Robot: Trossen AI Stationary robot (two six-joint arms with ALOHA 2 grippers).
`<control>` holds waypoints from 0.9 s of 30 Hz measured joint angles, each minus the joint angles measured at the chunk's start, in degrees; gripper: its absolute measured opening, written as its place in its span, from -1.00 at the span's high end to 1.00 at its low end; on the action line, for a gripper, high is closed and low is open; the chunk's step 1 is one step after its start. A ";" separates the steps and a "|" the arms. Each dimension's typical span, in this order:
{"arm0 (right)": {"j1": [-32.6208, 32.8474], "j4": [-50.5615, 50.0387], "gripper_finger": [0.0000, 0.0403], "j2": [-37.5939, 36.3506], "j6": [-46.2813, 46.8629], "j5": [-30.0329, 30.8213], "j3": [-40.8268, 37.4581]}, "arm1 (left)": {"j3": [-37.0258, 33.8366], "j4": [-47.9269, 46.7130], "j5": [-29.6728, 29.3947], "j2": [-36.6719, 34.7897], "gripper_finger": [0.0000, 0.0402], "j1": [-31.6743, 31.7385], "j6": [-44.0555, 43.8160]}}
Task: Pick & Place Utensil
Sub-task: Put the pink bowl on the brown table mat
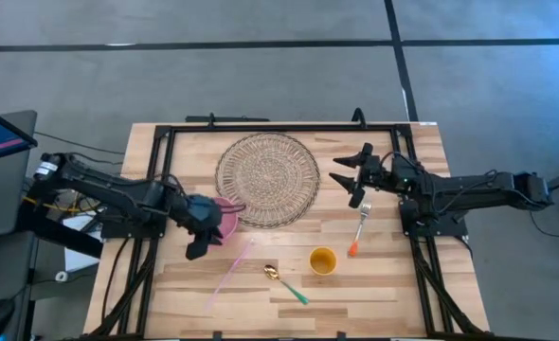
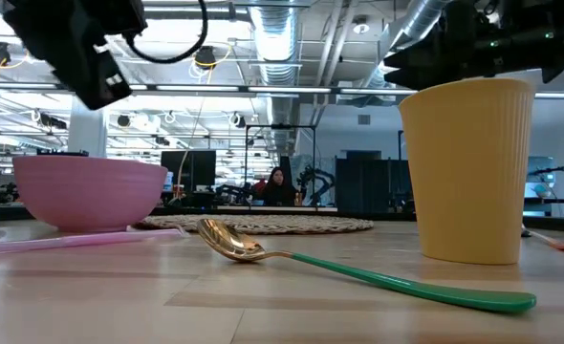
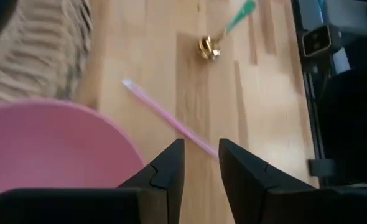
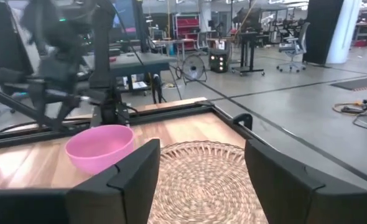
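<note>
A gold spoon with a green handle (image 1: 285,282) lies flat on the table's near middle. A fork with an orange handle (image 1: 359,230) lies to its right, and a thin pink stick (image 1: 227,275) to its left. A pink bowl (image 1: 226,220) stands at the near left edge of a round woven placemat (image 1: 267,178). My left gripper (image 3: 202,146) hangs above the table beside the bowl, slightly open, over the pink stick (image 3: 171,118) and touching nothing. My right gripper (image 1: 348,168) hovers half open at the placemat's right edge, far of the fork.
A yellow ribbed cup (image 1: 323,260) stands upright between the spoon and the fork's handle. A black frame (image 1: 261,126) runs along the table's far edge and sides. Bare wood lies near the table's near edge. A person (image 2: 280,186) sits far back in the room.
</note>
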 joint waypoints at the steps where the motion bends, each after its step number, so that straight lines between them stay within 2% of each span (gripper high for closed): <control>1: -0.35 0.12 -0.12 -0.01 0.01 0.00 0.00 | 0.00 -0.19 -0.68 0.66 0.50 -0.87 -0.57; 8: -1.23 3.78 -0.12 -0.07 0.15 -0.03 0.00 | 0.00 -3.41 -6.93 4.08 0.50 -2.65 -1.07; 20: -1.23 5.96 -0.12 -0.07 0.07 -0.15 0.00 | 0.00 -5.21 -10.74 8.65 0.50 -2.65 -1.05; 27: -1.21 6.01 -0.12 -0.07 0.07 -0.15 0.00 | 0.00 -5.07 -10.78 11.30 0.53 -2.65 -1.05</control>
